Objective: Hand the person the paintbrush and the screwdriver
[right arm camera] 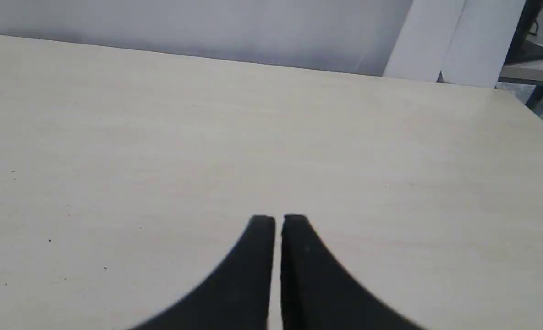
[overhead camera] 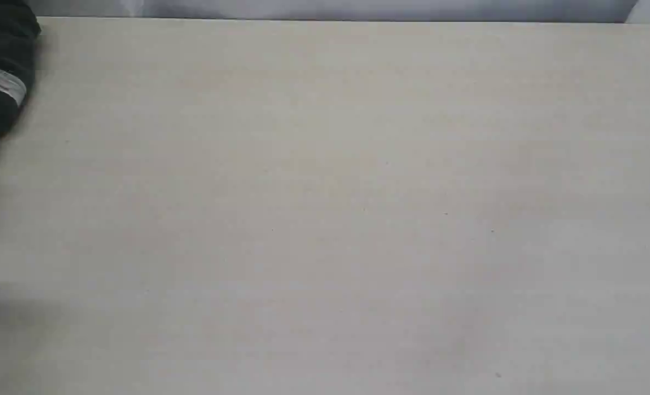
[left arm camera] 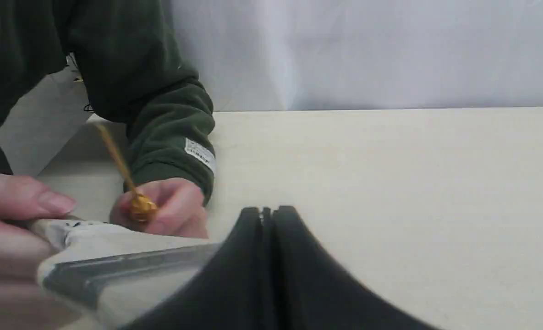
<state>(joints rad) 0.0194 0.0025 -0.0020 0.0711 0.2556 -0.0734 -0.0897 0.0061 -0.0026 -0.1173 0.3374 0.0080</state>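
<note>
Left fingers (left arm camera: pixel 257 215) pressed together, empty, beside the person (left arm camera: pixel 175 206), who holds paintbrush (left arm camera: pixel 129 261) and screwdriver (left arm camera: pixel 140 207); right fingers (right arm camera: pixel 266 222) nearly closed, empty.

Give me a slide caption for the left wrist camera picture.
The person holds the screwdriver and the paintbrush in bare hands, beside the shut left gripper.

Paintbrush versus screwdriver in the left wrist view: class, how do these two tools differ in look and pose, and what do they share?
The paintbrush is wide with a silvery band; the screwdriver is slim and gold. The paintbrush lies nearly flat over the table; the screwdriver sticks up at a slant. Shared: the person holds each in a hand.
</note>
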